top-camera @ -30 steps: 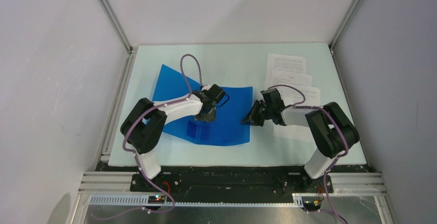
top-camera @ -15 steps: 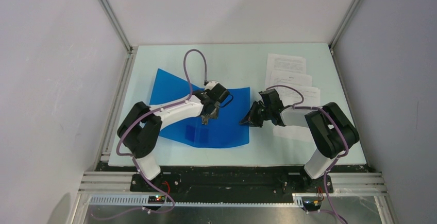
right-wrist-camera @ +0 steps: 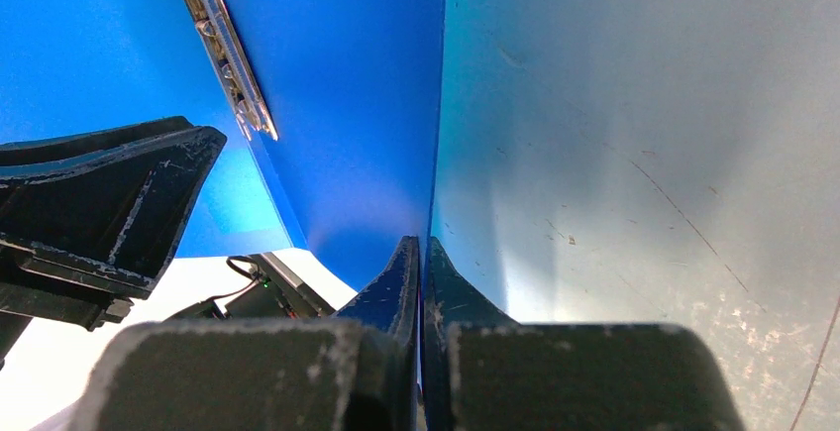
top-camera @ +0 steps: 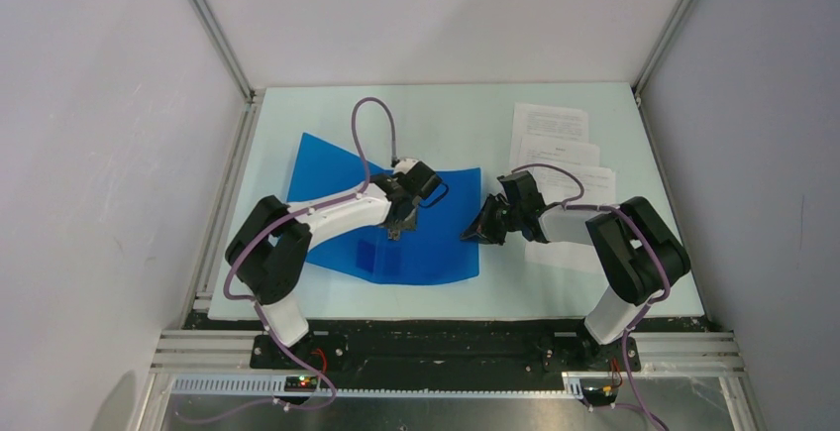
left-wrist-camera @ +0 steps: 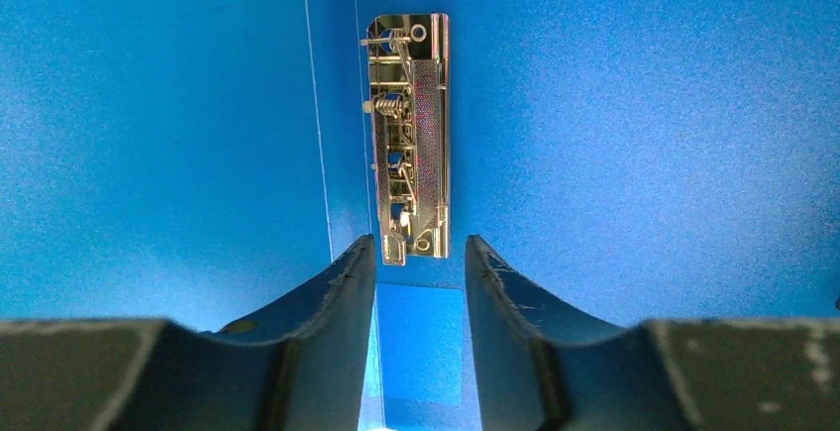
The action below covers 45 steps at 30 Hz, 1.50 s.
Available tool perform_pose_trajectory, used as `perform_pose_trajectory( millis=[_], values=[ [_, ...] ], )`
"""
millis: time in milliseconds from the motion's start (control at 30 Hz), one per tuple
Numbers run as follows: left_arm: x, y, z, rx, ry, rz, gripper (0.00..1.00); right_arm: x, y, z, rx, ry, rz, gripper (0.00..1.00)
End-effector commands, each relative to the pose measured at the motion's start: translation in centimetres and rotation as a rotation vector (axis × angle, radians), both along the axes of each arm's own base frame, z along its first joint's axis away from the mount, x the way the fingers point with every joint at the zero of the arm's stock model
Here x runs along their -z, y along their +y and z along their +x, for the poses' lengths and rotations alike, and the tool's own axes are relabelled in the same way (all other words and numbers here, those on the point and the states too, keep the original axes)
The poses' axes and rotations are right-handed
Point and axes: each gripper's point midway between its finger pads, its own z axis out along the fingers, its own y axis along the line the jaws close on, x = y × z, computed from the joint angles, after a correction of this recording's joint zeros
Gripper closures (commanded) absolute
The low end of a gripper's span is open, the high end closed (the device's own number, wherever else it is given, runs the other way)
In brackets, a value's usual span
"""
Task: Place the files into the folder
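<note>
The blue folder lies open on the table, inside up. Its metal clip sits by the spine and also shows in the right wrist view. My left gripper hovers open over the spine; in its wrist view the jaws stand apart just short of the clip's near end, holding nothing. My right gripper is shut on the outer edge of the folder's right cover and holds it slightly raised. The files, white printed sheets, lie fanned at the back right, partly under the right arm.
The pale table extends right of the folder edge. Metal frame posts and white walls bound the sides and back. The right arm lies over the nearest sheets.
My left gripper shifted slightly to the right and farther along the spine over the last second, and the folder's left cover settled lower. My right gripper kept its grip and barely moved.
</note>
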Motion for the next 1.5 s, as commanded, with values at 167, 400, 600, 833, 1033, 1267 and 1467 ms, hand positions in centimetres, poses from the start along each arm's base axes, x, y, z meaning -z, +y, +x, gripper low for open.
perform_pose_trajectory(
  millis=[167, 400, 600, 833, 1033, 1267, 1467],
  values=[
    [0.9, 1.8, -0.2, -0.082, 0.016, -0.005, 0.61, -0.2, 0.3, -0.8, -0.033, 0.000, -0.003, 1.00],
    [1.3, 2.1, -0.5, -0.091, 0.036, -0.013, 0.72, 0.0, 0.2, -0.9, -0.031, 0.006, -0.009, 1.00],
    [2.2, 1.9, -0.9, -0.088, 0.069, -0.011, 0.73, 0.0, 0.4, -0.9, -0.033, 0.006, -0.001, 1.00],
    [2.7, 1.6, -1.5, -0.087, 0.101, -0.031, 0.73, 0.1, 0.4, -0.9, -0.035, 0.007, -0.001, 1.00],
    [3.0, 2.0, -1.7, -0.089, 0.102, -0.013, 0.76, 0.2, 0.4, -1.0, -0.039, 0.009, -0.004, 1.00],
    [3.4, 2.4, -1.9, -0.105, 0.106, -0.006, 0.82, 0.2, 0.5, -1.0, -0.039, 0.010, -0.002, 1.00],
    [2.8, 2.2, -1.9, -0.097, 0.096, -0.019, 0.77, 0.3, 0.5, -1.0, -0.040, 0.014, -0.003, 1.00]
  ],
)
